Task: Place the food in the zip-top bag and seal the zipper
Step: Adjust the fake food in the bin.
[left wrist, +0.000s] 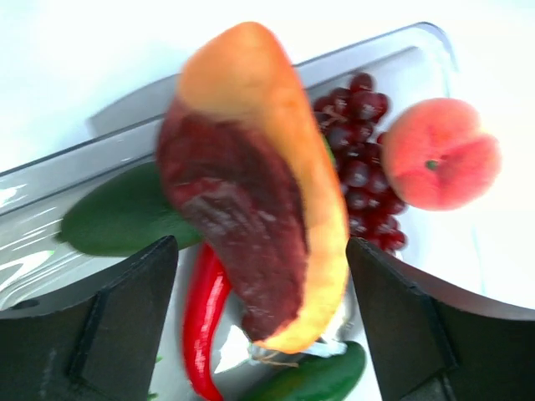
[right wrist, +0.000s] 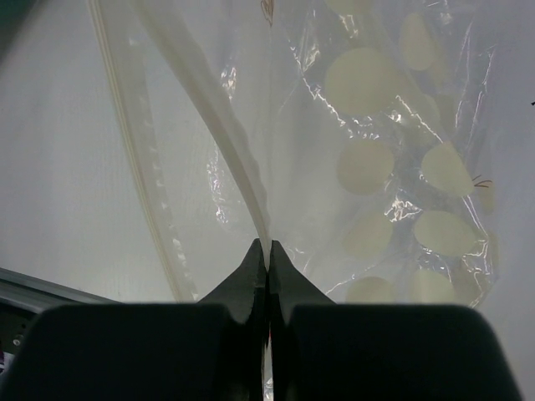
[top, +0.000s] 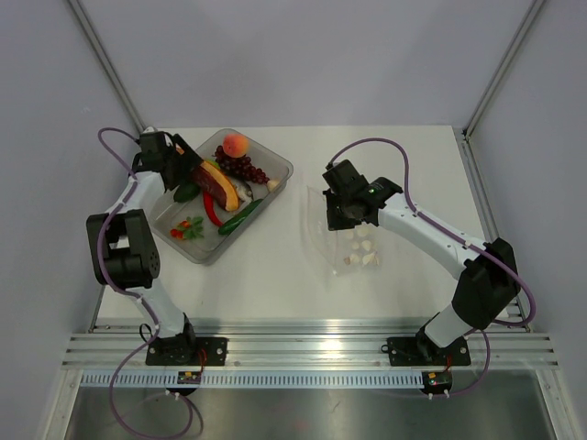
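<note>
My left gripper point(top: 190, 167) point(left wrist: 261, 244) is over the tray, open over the orange-red fruit wedge point(top: 218, 186) point(left wrist: 251, 184). Around it lie the peach point(left wrist: 439, 154), dark-red grapes point(left wrist: 359, 159), red chili point(left wrist: 205, 317), cucumber point(left wrist: 322, 378) and a dark-green piece point(left wrist: 125, 213). The zip-top bag point(top: 353, 243) point(right wrist: 376, 167) lies at centre right, spotted and partly raised. My right gripper point(top: 345, 214) point(right wrist: 268, 247) is shut on the zipper point(right wrist: 238, 159) at the bag's mouth edge, holding that edge up.
The clear grey tray point(top: 275, 165) point(left wrist: 376, 46) stands at the back left, holding the food and small red-and-green bits point(top: 188, 227). The frame posts rise at the back corners. The table's front rail runs below both arm bases.
</note>
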Available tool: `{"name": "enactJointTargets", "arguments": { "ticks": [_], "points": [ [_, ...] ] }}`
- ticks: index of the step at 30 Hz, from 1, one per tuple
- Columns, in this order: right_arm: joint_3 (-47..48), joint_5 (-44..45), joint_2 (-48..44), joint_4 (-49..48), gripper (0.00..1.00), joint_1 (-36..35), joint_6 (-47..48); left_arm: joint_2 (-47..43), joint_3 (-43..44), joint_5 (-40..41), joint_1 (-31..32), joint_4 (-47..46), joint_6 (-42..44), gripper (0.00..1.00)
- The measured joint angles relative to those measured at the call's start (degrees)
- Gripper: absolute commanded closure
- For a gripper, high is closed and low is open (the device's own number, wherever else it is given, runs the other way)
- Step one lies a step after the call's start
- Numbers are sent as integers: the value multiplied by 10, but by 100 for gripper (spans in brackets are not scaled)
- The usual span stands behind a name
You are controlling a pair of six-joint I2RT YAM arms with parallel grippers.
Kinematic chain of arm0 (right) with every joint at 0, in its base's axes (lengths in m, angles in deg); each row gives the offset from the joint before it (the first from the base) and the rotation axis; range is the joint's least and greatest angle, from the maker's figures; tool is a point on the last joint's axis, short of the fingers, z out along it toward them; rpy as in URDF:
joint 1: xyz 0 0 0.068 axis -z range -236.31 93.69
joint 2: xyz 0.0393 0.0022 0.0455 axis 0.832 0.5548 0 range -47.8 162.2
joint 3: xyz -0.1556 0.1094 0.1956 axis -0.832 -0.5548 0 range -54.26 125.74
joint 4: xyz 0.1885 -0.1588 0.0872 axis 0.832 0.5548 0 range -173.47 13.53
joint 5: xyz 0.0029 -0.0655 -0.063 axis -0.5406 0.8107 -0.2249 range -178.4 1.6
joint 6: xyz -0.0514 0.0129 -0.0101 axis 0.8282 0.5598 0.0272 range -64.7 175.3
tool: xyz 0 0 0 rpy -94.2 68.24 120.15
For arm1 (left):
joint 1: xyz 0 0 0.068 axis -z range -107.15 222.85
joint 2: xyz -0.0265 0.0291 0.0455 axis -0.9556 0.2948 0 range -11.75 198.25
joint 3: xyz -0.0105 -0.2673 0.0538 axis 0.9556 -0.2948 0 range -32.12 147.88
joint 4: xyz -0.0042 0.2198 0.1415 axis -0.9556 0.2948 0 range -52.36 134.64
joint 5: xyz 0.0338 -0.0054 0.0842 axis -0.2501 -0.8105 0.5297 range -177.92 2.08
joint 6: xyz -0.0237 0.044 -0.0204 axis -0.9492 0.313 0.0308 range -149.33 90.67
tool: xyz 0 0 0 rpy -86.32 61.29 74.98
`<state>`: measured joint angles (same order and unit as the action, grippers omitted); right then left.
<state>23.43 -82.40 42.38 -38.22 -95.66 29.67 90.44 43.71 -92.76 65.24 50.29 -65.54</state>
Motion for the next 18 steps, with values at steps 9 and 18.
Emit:
{"name": "enactJointTargets", "arguments": {
  "ticks": [9,18],
  "points": [
    [-2,-10,0,0,100,0,-1,21,58,-36,4,39,-11,12],
    [-19,-12,0,-10,100,0,-1,79,233,97,34,218,-38,16]
  ]
}}
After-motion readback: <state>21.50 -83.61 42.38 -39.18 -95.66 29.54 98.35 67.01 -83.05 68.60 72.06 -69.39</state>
